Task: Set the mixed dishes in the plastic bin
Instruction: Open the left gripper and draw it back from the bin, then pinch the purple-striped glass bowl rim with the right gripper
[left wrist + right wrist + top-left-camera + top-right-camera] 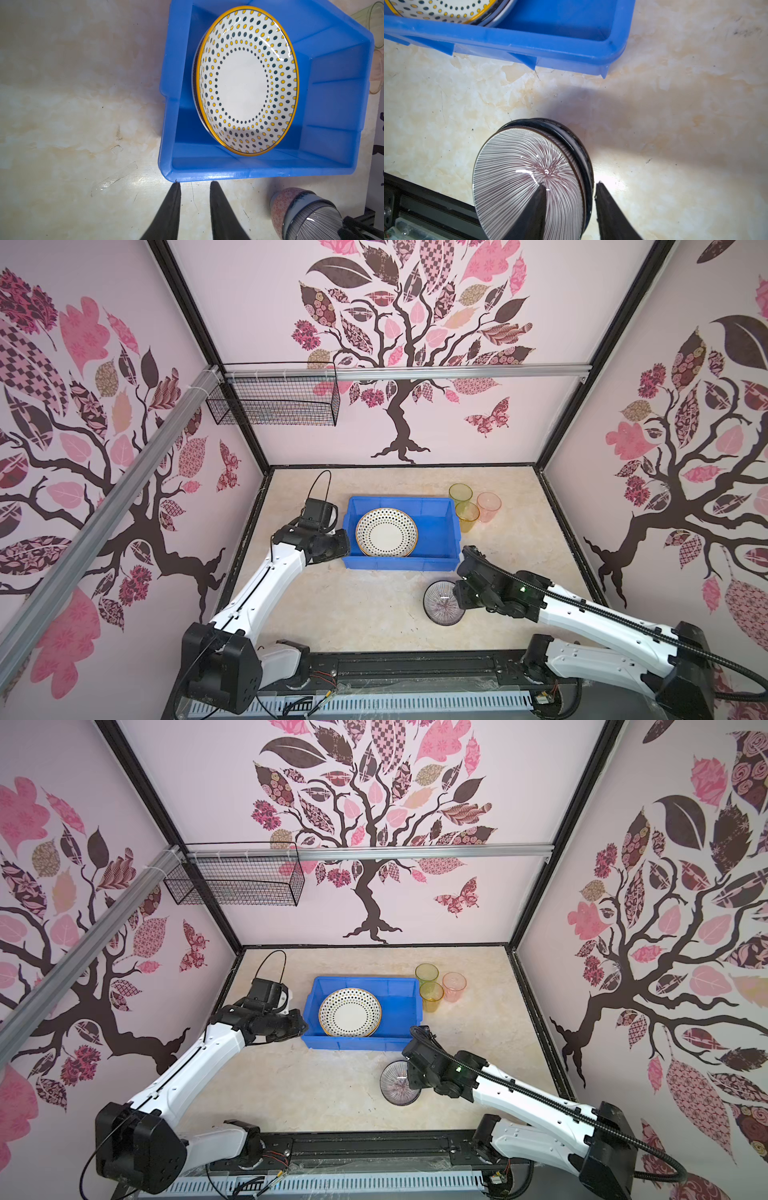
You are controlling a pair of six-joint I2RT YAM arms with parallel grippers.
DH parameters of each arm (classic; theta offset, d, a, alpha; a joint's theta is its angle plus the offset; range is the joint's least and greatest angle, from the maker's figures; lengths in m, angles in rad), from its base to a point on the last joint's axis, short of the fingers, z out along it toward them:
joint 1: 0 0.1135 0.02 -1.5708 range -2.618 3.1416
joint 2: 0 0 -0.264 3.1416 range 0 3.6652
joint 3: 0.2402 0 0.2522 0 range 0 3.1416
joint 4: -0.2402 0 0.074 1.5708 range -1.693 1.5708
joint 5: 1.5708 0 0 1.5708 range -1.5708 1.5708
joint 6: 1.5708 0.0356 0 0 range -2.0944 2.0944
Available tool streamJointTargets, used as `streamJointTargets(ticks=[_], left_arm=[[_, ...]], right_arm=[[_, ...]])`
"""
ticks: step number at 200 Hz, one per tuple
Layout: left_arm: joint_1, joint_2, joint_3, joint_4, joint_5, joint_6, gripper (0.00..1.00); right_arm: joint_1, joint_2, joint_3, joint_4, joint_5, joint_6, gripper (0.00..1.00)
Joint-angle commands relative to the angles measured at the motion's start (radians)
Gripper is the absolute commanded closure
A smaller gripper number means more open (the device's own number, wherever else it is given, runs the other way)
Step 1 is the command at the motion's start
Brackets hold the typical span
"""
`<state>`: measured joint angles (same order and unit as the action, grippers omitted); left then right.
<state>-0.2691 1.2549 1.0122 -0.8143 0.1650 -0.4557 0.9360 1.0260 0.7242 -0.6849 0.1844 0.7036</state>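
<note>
The blue plastic bin [399, 565] [361, 1045] sits mid-table. In it a dotted-rim plate [386, 533] [245, 83] lies on top of other plates. Three translucent cups [467, 512] [432, 994] stand close together just right of the bin. A stack of nested bowls with the purple-striped bowl [519, 176] [440, 605] on top rests on the table in front of the bin. My right gripper [571, 184] is open astride the stack's rim, one finger inside the bowl and one outside. My left gripper [195, 184] is open and empty, its tips at the bin's left wall.
A black wire basket [274, 396] hangs on the back-left wall, above the table. The black front rail [425, 207] runs close in front of the bowl stack [307, 209]. Bare marble-patterned tabletop [332, 605] lies left of the bowls.
</note>
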Motion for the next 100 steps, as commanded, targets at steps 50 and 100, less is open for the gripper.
streamJointTargets(ticks=[50, 100], left_arm=[[-0.001, -0.032, -0.040, -0.014, -0.015, 0.017, 0.71], [-0.002, -0.033, -0.047, -0.011, -0.015, 0.017, 0.71]], right_arm=[[0.029, 0.052, 0.012, -0.027, 0.056, -0.004, 0.66], [0.037, 0.075, 0.015, -0.023, 0.065, -0.012, 0.69]])
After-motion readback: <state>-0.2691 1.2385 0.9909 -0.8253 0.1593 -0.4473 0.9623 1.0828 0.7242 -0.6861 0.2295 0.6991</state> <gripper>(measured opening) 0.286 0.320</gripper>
